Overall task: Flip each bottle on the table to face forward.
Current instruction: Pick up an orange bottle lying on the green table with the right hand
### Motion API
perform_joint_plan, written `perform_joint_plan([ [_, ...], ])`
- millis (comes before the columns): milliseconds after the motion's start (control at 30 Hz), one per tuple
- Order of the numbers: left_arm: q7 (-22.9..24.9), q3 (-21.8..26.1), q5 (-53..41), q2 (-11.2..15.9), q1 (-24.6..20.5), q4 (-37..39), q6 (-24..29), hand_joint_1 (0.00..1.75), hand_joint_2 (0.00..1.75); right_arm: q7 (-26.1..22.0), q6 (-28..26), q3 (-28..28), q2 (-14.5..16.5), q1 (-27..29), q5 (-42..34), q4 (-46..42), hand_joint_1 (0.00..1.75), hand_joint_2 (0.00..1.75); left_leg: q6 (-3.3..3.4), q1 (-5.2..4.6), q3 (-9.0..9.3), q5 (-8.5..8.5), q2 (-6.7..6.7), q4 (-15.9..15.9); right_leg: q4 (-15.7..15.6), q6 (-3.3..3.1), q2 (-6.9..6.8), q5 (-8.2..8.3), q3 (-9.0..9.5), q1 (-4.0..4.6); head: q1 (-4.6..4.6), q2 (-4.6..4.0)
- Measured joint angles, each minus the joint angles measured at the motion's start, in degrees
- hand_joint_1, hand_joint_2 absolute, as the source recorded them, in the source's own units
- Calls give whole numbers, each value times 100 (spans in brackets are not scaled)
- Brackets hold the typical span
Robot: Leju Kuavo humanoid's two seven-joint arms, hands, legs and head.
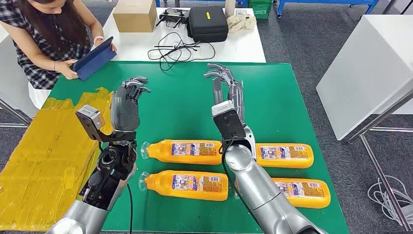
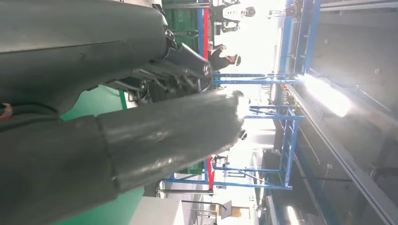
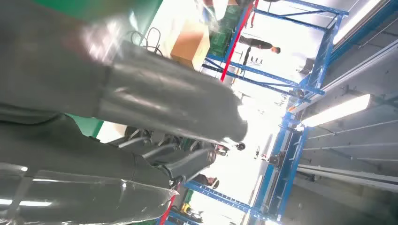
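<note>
Head view: left hand and right hand raised mid-frame, fingers spread, empty; four bottles lie label-up below.

Head view is bright, evenly lit and sharp, shadows soft. Both wrist views suffer blown-out glare from ceiling light strips — nearby surfaces blur.
</note>
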Motion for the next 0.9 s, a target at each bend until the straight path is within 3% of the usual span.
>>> perform_joint_plan([
  [67,5,0,-12,0,1,0,38,175,0,12,33,-1,0,1,-39,-1,175,0,0,0,0,0,0,0,0,0,0,0,0,0,0,0],
  [133,70,37,-142,-3,137,-106,296,175,0,120,404,-58,-6,171,-430,-134,175,0,-1,0,11,-5,0,-1,-1,0,0,-3,7,0,0,0],
  [233,154,287,-499,-31,852,-730,700,175,0,252,1425,-474,-47,1109,-1286,-923,175,0,-2,1,25,-25,-1,-2,-2,5,0,-23,21,3,0,0],
  [300,147,453,-608,-53,1251,-1073,714,175,0,241,1738,-758,-80,1628,-1381,-1349,175,0,-3,1,4,-28,-2,-1,-1,7,0,-28,4,3,1,0],
  [533,138,658,-746,-173,1710,-1680,730,175,0,249,1935,-1036,-92,2206,-1285,-2140,175,0,-1,-2,-2,-29,0,-2,-4,8,0,-25,-2,0,1,-1],
  [567,136,668,-783,-187,1753,-1739,753,175,0,251,1953,-1037,-91,2247,-1277,-2209,163,0,-1,-2,-1,-28,0,-2,-4,8,0,-25,-1,0,0,-1],
  [600,132,671,-814,-199,1792,-1791,772,140,0,254,1970,-1037,-90,2280,-1269,-2265,119,0,-1,-2,0,-28,0,-2,-4,7,0,-24,-1,0,0,-1],
  [667,122,673,-863,-214,1857,-1885,784,52,0,255,2002,-1037,-88,2330,-1255,-2354,32,0,0,-1,1,-27,0,-2,-4,7,0,-24,0,0,0,0],
  [700,122,673,-886,-217,1880,-1922,780,9,0,253,2014,-1037,-87,2349,-1239,-2389,0,0,0,0,2,-26,0,-2,-4,7,0,-24,0,0,0,0],
  [733,137,673,-918,-219,1897,-1951,784,0,0,254,2024,-1037,-88,2364,-1210,-2419,0,0,0,0,2,-26,0,-2,-3,7,0,-23,0,1,0,0],
  [833,298,673,-1009,-227,1929,-1991,824,0,0,357,2067,-1037,-101,2398,-992,-2496,0,0,0,1,4,-26,0,-2,-3,7,0,-23,0,1,0,0],
  [900,454,674,-1013,-234,1944,-1996,786,0,0,542,2134,-1037,-134,2436,-683,-2551,0,87,0,1,4,-26,0,-2,-3,7,0,-24,0,2,0,-1],
])
